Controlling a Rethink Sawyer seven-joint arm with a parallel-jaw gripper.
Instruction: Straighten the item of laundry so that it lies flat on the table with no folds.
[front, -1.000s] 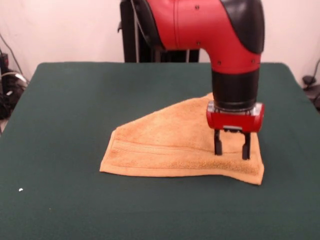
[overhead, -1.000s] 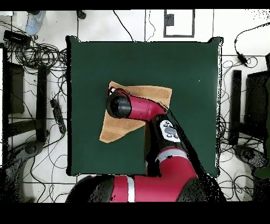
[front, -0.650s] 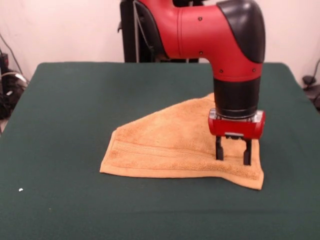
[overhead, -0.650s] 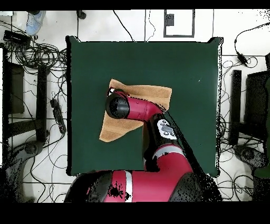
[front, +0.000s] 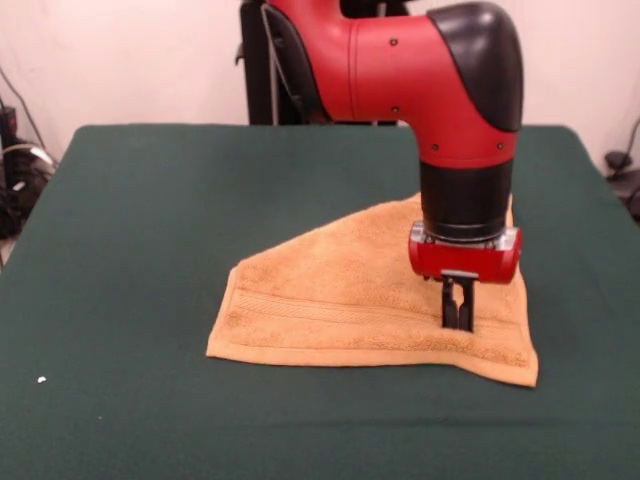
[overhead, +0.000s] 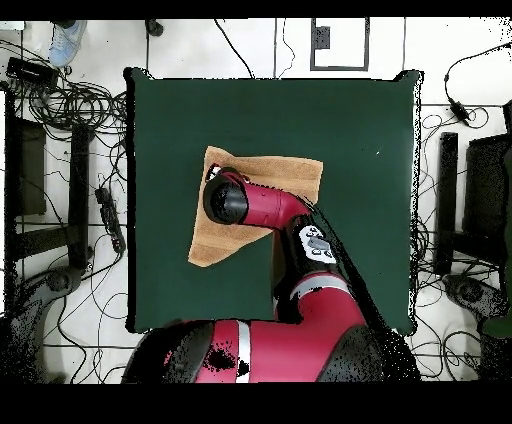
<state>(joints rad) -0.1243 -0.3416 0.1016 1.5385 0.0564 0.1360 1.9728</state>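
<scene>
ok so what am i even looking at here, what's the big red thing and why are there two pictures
The big red and black thing is a robot arm. Both pictures show the same moment: one camera looks across the table at the robot, the other looks straight down from above.

The table is covered in dark green cloth. On it lies one orange-tan towel, not yet flat: it shows a slanted edge and looks folded over on itself.

At the arm's end is its tool, the part that grasps. In the front view its two fingers are closed together, down on the towel near one front corner, and appear to pinch the cloth. From above, the arm hides the tool, so only the towel around it shows.
</scene>
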